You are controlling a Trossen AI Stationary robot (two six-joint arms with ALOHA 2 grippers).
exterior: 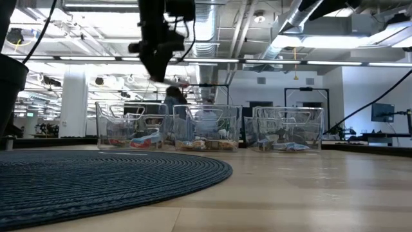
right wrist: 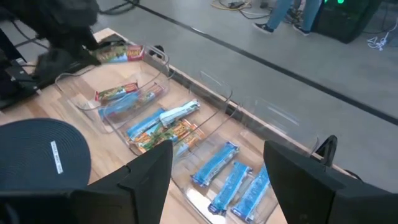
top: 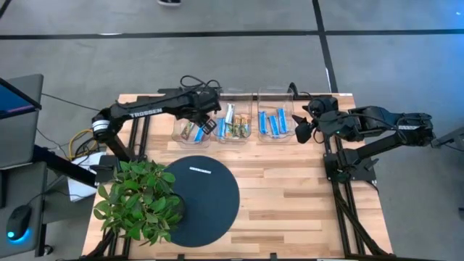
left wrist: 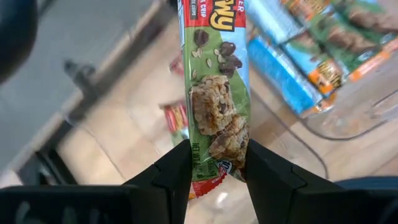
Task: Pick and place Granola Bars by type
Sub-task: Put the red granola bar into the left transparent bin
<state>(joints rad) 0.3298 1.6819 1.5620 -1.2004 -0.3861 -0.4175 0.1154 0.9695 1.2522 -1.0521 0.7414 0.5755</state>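
I have a green-wrapped granola bar (left wrist: pixel 217 93) pinched between the fingers of the left claw (left wrist: pixel 216 171), hanging above the left bin (top: pixel 191 130) at about eleven o'clock on the tabletop (top: pixel 304 196). That bin already holds a few green and red bars (right wrist: pixel 116 92); the middle bin (top: pixel 235 127) at twelve o'clock carries the orange and tan ones, and the right bin (top: pixel 274 123) at about one o'clock has the blue bars (top: pixel 272 123). The right claw (top: pixel 299 129) waits just beside that right bin with its fingers spread wide, holding nothing. I judge this as the placing step for what looks like one of the last bars, since the round dark mat (top: pixel 204 200) at about eight o'clock lies bare. Next I would lower the bar inside the left bin's walls, then release it.
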